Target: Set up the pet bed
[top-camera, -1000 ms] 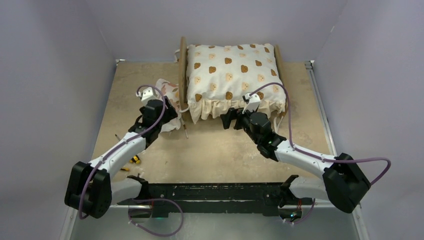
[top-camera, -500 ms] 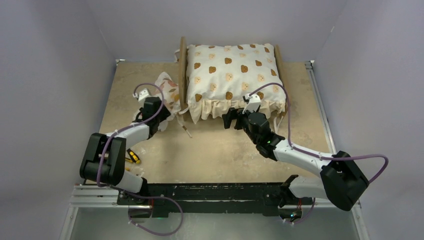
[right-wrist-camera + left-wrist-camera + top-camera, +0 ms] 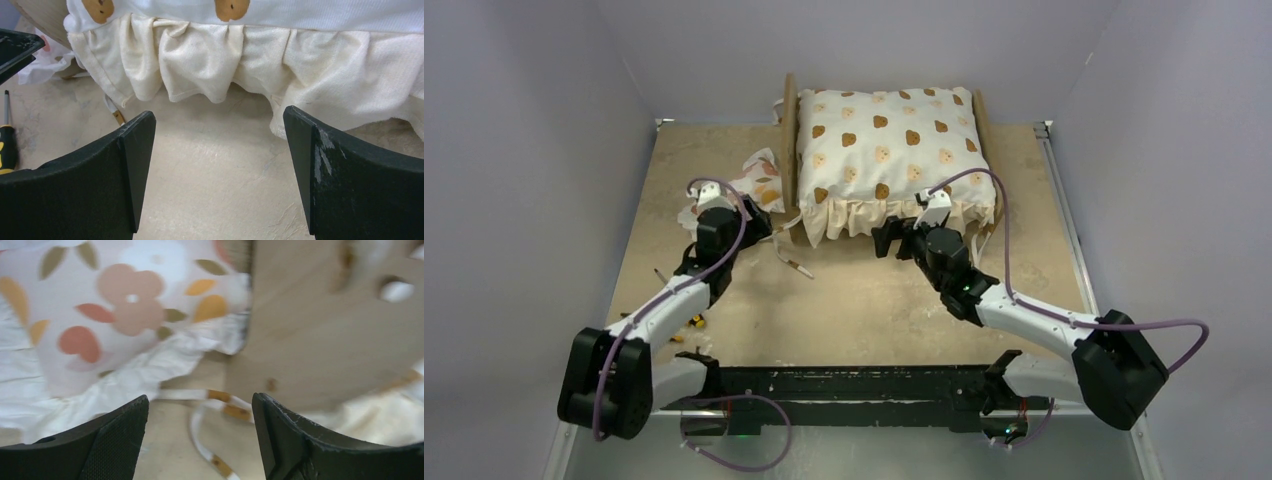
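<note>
The bench [image 3: 864, 300] carries the pet bed [image 3: 789, 150] at its far middle, close to the back wall. The bed's wooden end boards stand upright on either side of a bear-print cushion [image 3: 889, 150] that fills it. A floral pillow [image 3: 759, 180] lies crumpled just left of the bed. The left fingers [image 3: 759, 226] are spread and empty, near the pillow. The right fingers [image 3: 886, 238] gape wide before the cushion's ruffle, grasping nothing. A small yellow-handled screwdriver [image 3: 692, 320] lies near the left arm.
</note>
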Robot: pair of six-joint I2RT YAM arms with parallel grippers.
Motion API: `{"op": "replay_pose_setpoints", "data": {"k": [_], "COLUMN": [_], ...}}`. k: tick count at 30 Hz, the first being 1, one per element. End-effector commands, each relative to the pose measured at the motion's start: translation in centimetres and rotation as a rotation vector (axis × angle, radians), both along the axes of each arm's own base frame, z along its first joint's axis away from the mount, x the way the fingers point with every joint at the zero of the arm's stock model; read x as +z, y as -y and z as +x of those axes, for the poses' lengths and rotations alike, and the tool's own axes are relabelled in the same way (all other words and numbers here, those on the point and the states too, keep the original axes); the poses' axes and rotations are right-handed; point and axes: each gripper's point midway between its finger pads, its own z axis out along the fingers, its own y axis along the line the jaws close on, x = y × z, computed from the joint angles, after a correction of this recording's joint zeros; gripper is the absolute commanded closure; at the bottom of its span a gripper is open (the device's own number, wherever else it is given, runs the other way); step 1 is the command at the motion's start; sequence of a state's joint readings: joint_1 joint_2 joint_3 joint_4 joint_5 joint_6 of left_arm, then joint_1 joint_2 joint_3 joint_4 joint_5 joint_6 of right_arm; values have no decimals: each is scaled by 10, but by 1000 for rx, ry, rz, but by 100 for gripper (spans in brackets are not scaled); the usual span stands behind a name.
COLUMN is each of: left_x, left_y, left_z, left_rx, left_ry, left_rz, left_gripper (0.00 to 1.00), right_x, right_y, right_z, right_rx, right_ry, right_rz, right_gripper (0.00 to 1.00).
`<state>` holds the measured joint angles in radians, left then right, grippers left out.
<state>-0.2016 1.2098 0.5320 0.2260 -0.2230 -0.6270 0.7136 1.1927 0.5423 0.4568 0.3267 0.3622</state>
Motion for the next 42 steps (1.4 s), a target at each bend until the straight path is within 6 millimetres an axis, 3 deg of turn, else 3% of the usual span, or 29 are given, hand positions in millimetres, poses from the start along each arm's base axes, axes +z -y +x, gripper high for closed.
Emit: {"op": "replay_pose_setpoints", "data": {"k": [1,14,28,36,39,42], "left_x": [45,18,8,9,18,31], "left_y": [50,89,126,172,190,195], "left_z": [-8,-3,-12,-39,-48,-53], "left_rx": [-236,-441,-565,-685,-741,-757], "left_ry": [189,265,303,296,314,333], "left_rz": [-12,-30,-86,-118,-127,-119], "left_gripper": [24,23,26,30,31,31], "right_x": [23,25,21,21,21,22], "right_y": [-7,-20,-25,-25,-25,-23], "right_z": [-3,-8,-8,-7,-7,-7], "right_rx": [44,129,157,156,155,147], "right_ry": [83,114,112,113,113,116], "right_rz": [41,46,34,33,31,29], "right_gripper": [1,1,2,1,2,1]}}
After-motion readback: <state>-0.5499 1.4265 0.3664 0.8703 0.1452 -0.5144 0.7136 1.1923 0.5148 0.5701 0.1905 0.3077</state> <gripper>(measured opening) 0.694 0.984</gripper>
